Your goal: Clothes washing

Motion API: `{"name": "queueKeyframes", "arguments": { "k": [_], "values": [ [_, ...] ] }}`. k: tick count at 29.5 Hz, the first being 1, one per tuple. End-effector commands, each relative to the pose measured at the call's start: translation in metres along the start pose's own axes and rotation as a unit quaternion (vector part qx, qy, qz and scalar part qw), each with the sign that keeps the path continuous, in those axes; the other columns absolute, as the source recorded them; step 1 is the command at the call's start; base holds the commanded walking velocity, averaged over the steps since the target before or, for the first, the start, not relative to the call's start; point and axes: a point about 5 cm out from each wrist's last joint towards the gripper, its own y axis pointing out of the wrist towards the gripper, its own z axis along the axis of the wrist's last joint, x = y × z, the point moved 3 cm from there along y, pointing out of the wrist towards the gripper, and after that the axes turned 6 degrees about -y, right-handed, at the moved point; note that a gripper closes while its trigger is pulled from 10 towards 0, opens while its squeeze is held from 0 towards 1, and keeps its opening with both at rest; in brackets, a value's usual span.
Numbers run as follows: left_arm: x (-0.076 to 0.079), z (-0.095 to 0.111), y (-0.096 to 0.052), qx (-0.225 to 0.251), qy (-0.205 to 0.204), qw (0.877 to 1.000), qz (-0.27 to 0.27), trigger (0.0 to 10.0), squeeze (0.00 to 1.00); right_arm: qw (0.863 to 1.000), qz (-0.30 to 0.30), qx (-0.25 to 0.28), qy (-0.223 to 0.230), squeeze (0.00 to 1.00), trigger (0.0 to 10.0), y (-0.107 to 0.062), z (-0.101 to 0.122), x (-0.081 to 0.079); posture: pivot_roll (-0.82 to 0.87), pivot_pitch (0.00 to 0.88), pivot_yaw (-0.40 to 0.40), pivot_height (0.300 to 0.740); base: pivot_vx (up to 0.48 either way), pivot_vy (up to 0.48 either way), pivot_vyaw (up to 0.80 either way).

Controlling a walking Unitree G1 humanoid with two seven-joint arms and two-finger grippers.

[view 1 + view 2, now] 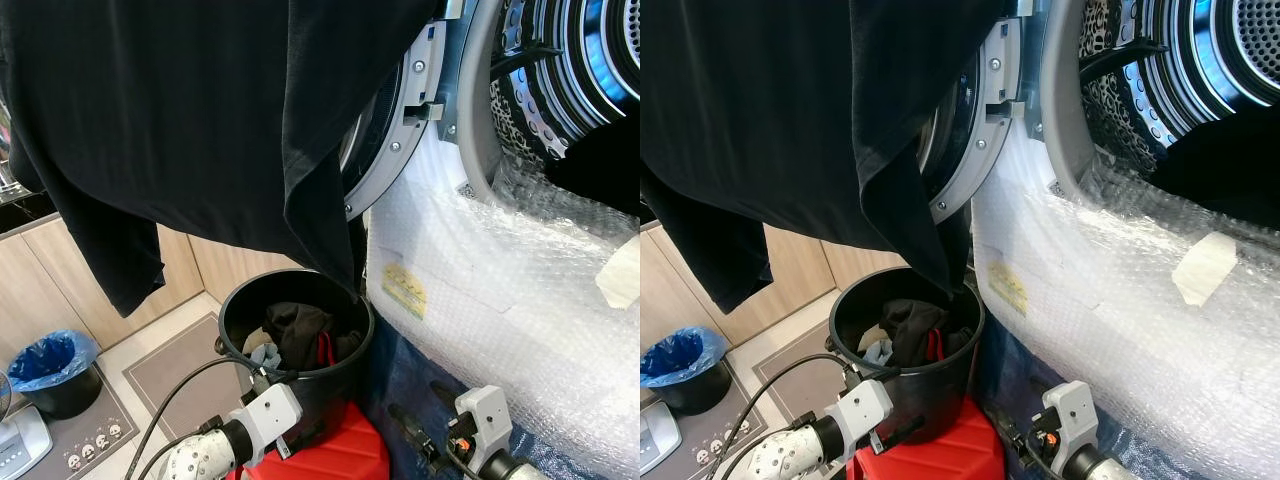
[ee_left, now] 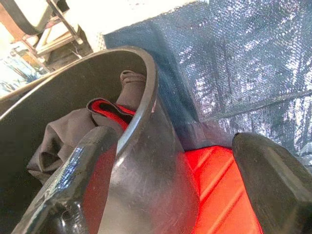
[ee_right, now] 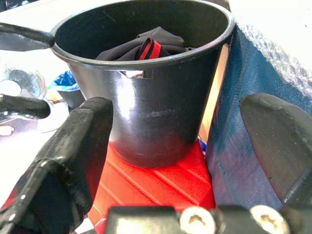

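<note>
A large black garment (image 1: 200, 120) hangs across the top of the head views, its lowest corner drooping above a black bucket (image 1: 300, 395). Dark clothes with a red strip (image 3: 148, 46) lie in the bucket, which stands on a red stool (image 1: 340, 455). My left gripper (image 2: 170, 139) is open and just outside the bucket's near rim, with neither finger inside. Low beside the bucket and facing its outer wall, my right gripper (image 3: 178, 105) is open and empty. More dark cloth (image 1: 600, 160) lies in the mouth of the washer drum (image 1: 580, 60).
The washer door (image 1: 400, 130) stands open behind the hanging garment. Bubble wrap (image 1: 500, 300) covers the washer front, with blue sheeting (image 2: 243, 58) below it. A small bin with a blue bag (image 1: 50, 365) stands on the floor at the left by wooden cabinets.
</note>
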Motion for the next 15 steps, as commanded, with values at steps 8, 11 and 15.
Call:
{"name": "queueKeyframes", "arguments": {
  "k": [8, 11, 15],
  "values": [
    [-0.0044, -0.0037, 0.0011, -0.006, -0.008, 1.0, 0.002, 10.0, 0.0, 1.0, -0.006, -0.006, -0.007, 0.0, 10.0, 0.0025, -0.0025, 0.0018, -0.13, 0.0, 0.041, 0.74, 0.0, 0.0, 0.0],
    [-0.0044, -0.0058, 0.0016, -0.01, -0.012, 1.0, 0.004, 10.0, 0.0, 1.0, -0.01, -0.005, -0.003, 0.0, 10.0, 0.0032, -0.0031, 0.0014, -0.13, 0.0, 0.041, 0.74, 0.0, 0.0, 0.0],
    [-0.0012, -0.003, 0.0036, 0.0, -0.013, 1.0, 0.004, 10.0, 0.0, 1.0, -0.013, -0.003, 0.001, 0.0, 10.0, 0.0046, -0.0044, -0.0009, -0.13, 0.0, 0.04, 0.74, 0.0, 0.0, 0.0]
  ]
}}
